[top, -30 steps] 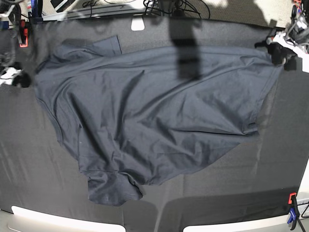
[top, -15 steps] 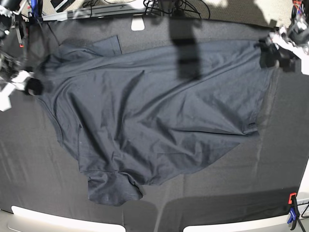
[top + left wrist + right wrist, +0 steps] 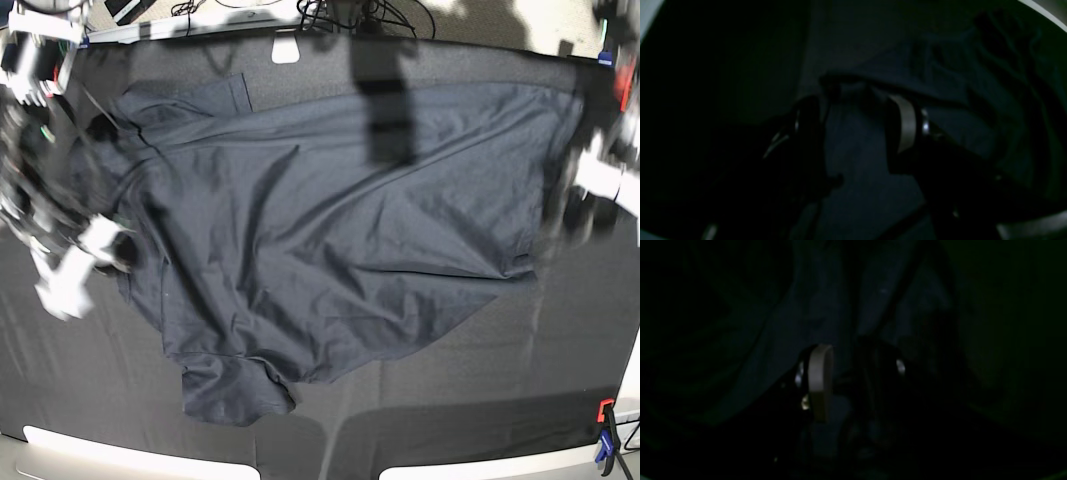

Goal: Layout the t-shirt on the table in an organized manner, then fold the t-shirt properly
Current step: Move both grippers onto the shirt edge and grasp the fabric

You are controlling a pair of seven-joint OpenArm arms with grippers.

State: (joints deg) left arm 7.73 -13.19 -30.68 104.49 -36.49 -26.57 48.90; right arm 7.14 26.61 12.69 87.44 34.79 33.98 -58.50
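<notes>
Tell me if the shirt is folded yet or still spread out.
Spread out, not folded: the t-shirt lies open and wrinkled across the table, one sleeve sticking out at the near edge.

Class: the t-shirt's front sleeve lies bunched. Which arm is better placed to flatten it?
Probably the right: its gripper is at the t-shirt's edge on that sleeve's side. The left gripper is at the opposite edge.

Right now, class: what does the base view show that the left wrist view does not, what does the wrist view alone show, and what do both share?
Only the base view shows the whole t-shirt spread crookedly on the table, one sleeve at the near edge, the right gripper on its collar side and a red and blue clamp. Only the left wrist view shows the left gripper close up, jaws apart over cloth, holding nothing. Both share the dark wrinkled shirt fabric and the left gripper.
</notes>
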